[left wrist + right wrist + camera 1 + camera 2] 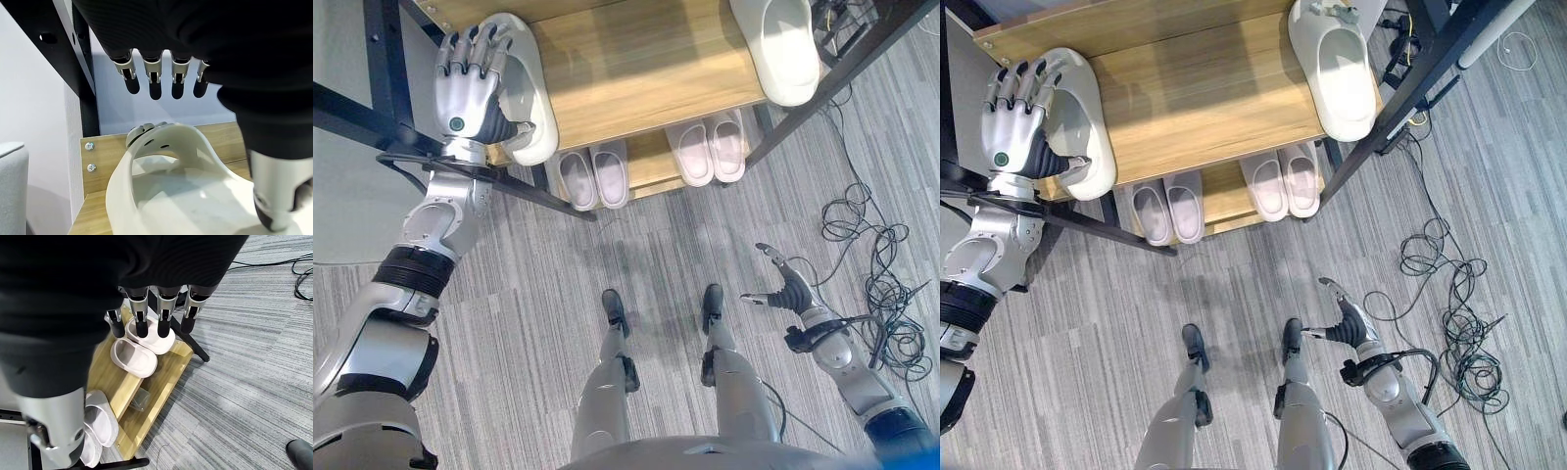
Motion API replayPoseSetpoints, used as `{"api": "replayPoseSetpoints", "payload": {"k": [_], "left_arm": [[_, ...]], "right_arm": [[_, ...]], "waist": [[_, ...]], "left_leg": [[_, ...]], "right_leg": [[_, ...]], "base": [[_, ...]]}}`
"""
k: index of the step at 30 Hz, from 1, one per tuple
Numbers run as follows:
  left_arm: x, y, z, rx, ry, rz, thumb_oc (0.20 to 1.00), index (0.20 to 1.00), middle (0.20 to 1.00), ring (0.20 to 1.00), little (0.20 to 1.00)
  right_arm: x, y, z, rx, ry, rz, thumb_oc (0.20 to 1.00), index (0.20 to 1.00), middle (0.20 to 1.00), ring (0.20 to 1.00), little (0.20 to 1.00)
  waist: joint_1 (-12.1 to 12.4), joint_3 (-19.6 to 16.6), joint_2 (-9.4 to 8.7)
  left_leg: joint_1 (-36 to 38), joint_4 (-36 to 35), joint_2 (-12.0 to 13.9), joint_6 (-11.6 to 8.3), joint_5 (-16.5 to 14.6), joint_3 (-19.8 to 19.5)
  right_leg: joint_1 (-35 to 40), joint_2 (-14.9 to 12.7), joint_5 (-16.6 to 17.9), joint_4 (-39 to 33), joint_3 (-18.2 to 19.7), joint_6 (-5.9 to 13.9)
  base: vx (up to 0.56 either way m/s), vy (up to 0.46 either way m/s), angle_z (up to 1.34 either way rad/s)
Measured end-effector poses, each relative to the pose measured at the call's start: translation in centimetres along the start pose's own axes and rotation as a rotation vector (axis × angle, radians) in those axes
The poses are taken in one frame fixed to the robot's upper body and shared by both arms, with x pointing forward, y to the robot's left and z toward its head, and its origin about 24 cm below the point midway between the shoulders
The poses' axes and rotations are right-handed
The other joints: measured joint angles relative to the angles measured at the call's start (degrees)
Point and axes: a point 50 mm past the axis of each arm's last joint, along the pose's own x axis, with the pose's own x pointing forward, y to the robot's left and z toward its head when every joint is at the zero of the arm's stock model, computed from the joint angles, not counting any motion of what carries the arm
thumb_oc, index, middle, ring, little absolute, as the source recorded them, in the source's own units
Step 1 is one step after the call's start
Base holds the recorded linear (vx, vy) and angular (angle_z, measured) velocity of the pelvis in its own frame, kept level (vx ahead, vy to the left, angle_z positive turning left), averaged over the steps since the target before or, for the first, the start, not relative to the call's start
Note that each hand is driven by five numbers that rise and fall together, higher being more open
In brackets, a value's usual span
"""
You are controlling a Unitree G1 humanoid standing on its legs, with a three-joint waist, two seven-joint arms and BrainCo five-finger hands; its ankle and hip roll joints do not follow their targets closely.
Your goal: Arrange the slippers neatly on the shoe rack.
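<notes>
Closest to the head camera, the left hand (pixel 470 83) rests at the left end of the shoe rack's top shelf (pixel 636 64), its fingers straight and spread over the near side of a white slipper (pixel 529 88). From the left wrist view the fingers (pixel 155 85) hang loose above the slipper's strap (pixel 161 147) while the thumb (pixel 274 196) touches down beside it; nothing is pinched or wrapped, so the hand is wide and merely lying against the shoe. That slipper lies along the left edge of the wooden top shelf, partly overhanging its front corner by the black frame post (pixel 386 59).

Moving right, the middle of the top shelf is bare wood. On the lower shelf (pixel 651 166), a pair of pale pink slippers (pixel 592 176) sits side by side, and just to its right a second pale pair (pixel 712 147) is likewise set together, heels pointing out toward the floor.

At the right end of the top shelf lies the other white slipper (pixel 775 44), well apart from its mate.

Farther right and low, the right hand (pixel 790 289) hangs over the grey striped carpet (pixel 558 255), fingers relaxed and parted, holding nothing. A tangle of black cables (pixel 871 255) lies on the floor just beyond it.
</notes>
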Motion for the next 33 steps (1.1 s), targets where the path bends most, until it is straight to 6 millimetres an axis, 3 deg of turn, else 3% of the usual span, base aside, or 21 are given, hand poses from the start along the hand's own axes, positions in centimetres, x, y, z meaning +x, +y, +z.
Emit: {"api": "replayPoseSetpoints", "payload": {"k": [29,33], "left_arm": [[0.1,-0.1,0.1,-0.003,-0.001,-0.037,1.0,1.0,1.0,1.0,1.0],[-0.3,0.8,0.3,-0.045,0.011,0.007,1.0,1.0,1.0,1.0,1.0]], "right_arm": [[-0.1,0.2,0.0,0.001,0.001,0.011,1.0,1.0,1.0,1.0,1.0],[-0.1,1.0,-0.2,0.013,0.014,0.031,1.0,1.0,1.0,1.0,1.0]], "waist": [[0.07,-0.14,-0.08],[0.38,-0.14,-0.08]], "left_leg": [[1.15,0.02,0.04,0.29,0.6,-0.04],[4.1,0.02,0.02,0.08,0.37,-0.2]], "right_leg": [[1.23,0.04,0.59,0.01,-0.01,-0.48],[4.25,-0.02,0.17,0.02,-0.06,-0.15]], "base": [[0.0,-0.002,0.0],[0.0,0.0,0.0]]}}
